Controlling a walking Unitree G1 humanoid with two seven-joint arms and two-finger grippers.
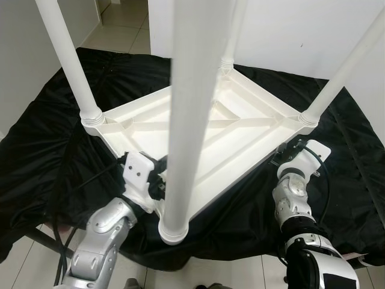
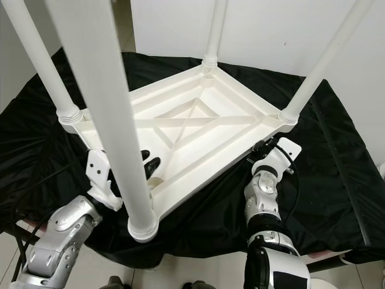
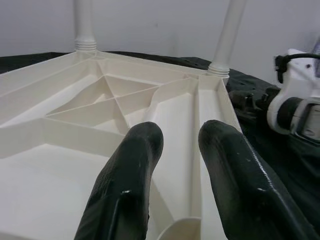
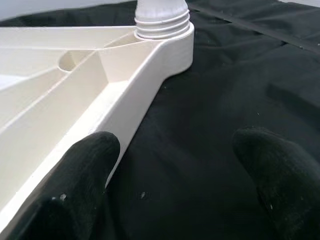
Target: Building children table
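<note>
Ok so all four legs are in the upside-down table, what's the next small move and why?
Probably close the right gripper on the table top's rim: its fingers are open, one touching the rim. The left gripper is open inside the near corner, so neither grips for a flip.

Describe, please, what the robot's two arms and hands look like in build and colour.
Both arms are jointed silver-grey metal segments with rounded housings. The left hand and right hand each have two long, thick, matte black fingers behind a white wrist block. A black cable loops beside the right wrist, and the lower right forearm has a glossy black section.
</note>
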